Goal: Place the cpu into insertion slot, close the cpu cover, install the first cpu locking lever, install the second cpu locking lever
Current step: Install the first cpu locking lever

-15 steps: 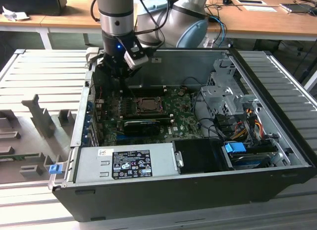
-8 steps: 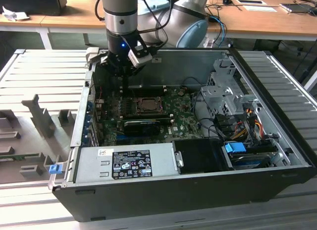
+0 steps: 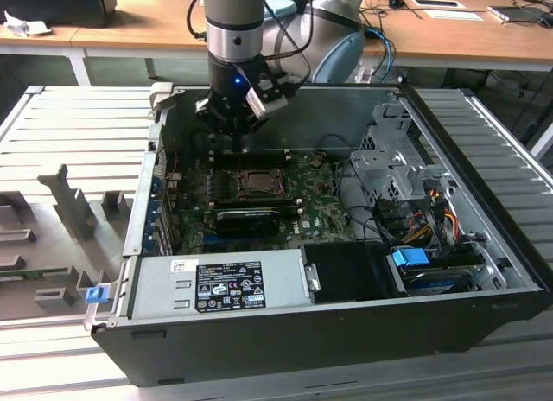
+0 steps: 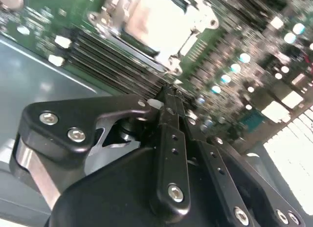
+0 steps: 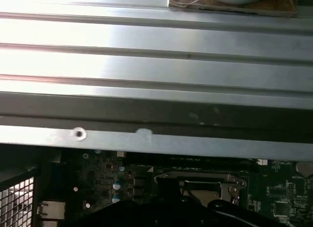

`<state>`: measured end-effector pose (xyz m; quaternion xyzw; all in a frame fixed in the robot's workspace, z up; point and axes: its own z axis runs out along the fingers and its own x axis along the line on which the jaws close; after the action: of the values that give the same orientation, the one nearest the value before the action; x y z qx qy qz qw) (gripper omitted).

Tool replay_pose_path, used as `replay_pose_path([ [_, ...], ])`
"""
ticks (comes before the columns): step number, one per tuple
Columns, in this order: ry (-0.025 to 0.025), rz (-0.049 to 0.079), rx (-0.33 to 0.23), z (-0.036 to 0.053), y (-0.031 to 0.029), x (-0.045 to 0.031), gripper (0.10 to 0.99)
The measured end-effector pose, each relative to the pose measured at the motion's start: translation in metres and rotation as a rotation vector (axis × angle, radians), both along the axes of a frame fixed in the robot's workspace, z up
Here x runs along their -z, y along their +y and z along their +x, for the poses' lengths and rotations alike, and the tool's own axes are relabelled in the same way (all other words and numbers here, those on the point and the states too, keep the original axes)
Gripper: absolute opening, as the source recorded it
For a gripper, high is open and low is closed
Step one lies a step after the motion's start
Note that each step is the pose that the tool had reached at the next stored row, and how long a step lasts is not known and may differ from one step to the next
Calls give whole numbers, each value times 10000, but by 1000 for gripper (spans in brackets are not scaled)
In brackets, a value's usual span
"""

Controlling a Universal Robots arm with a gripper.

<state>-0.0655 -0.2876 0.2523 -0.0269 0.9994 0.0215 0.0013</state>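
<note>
The cpu (image 3: 257,181) lies pale and flat in the insertion slot (image 3: 243,194) in the middle of the green board; its bright top (image 4: 159,16) also shows in the second wrist view. The cpu cover (image 4: 191,37) lies flat as a metal frame around the chip, and its edge (image 5: 205,178) appears in the first wrist view. My gripper (image 3: 239,144) hangs just behind the slot, towards the case's back wall. Its black fingers (image 4: 168,114) are pressed together with nothing visible between them, their tips (image 4: 167,96) close over the board beside the slot's frame.
The board sits in an open computer case (image 3: 484,271) on a ribbed metal table (image 3: 78,124). A long black card (image 3: 249,218) lies in front of the slot. The power supply (image 3: 216,282) fills the front, and drive cages with cables (image 3: 406,194) stand at the exterior view's right.
</note>
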Motion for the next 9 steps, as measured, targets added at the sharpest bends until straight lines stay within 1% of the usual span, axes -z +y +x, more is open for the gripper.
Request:
replay_pose_path([
  [3,2,17,-2,175,0,19,106],
  [4,5,135,-1,206,-1,26,106],
  [5,4,239,-3,212,-1,32,106],
  [6,2,291,-3,213,-1,42,106],
  [9,2,326,-1,212,-2,85,106],
])
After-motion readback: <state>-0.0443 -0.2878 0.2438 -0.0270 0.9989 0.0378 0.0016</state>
